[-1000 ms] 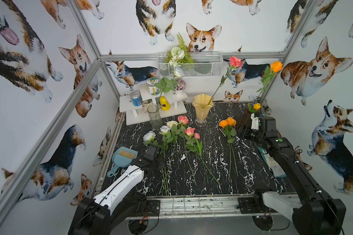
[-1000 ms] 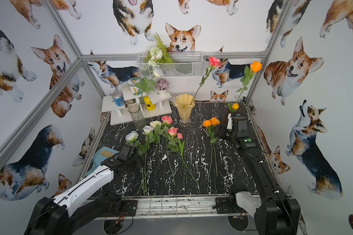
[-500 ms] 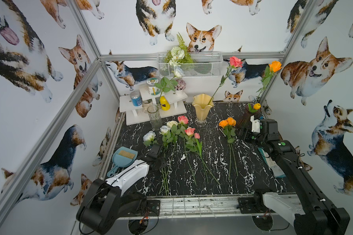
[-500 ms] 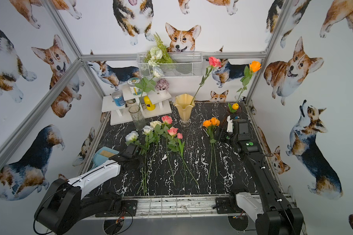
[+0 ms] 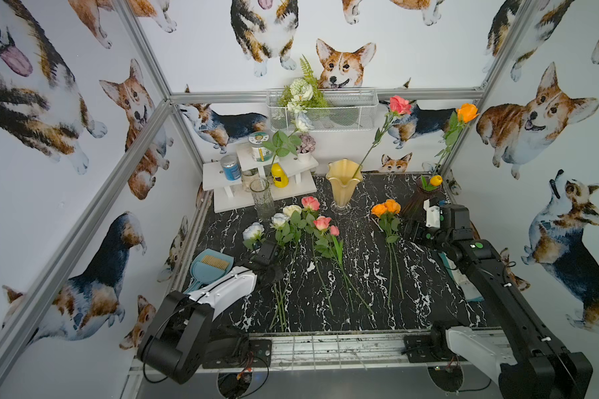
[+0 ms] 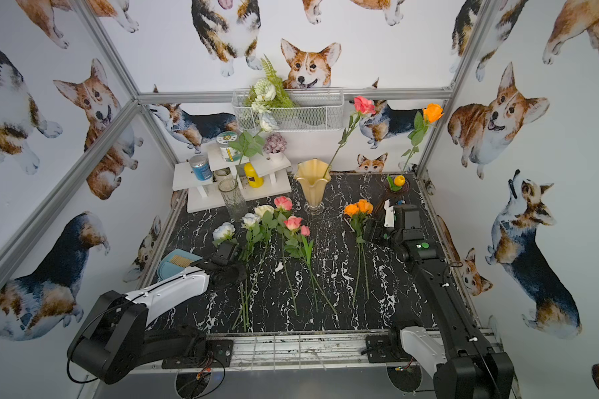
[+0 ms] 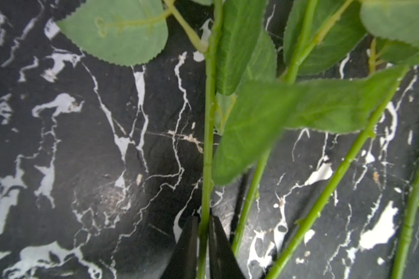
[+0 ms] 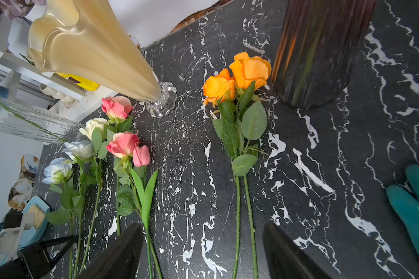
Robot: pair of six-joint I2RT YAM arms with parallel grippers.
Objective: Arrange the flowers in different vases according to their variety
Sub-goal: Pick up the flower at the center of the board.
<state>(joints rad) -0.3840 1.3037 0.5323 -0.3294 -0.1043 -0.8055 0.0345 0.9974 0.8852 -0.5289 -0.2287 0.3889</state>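
Down at the near left, the left gripper (image 7: 203, 218) has its fingers pressed together on a single green stem (image 7: 208, 145), pinching it close to the black marble table (image 5: 360, 269). This stem lies leftmost among the white flowers (image 5: 279, 220), though the wrist view does not show which bloom it carries. Three white blooms lie left of centre, heads toward the far side and stems running to the near edge. Just right of them lie the pink flowers (image 5: 322, 222), two roses and a small tulip bud. Well to the right, the two orange roses (image 5: 385, 207) lie side by side. The right gripper (image 8: 202, 227) sits at the right, just beside the orange blooms and near the dark purple vase (image 5: 416, 202). Its fingers are spread wide and hold nothing; in its wrist view the two orange stems appear between them. At the far left the clear glass vase (image 5: 263, 200) holds one white rose (image 5: 303, 121). In the far middle the creamy-yellow vase (image 5: 343, 188) holds one pink rose (image 5: 400, 105). The purple one, at the far right, holds an orange rose (image 5: 467, 112) and a yellow-orange bud (image 5: 435, 179)
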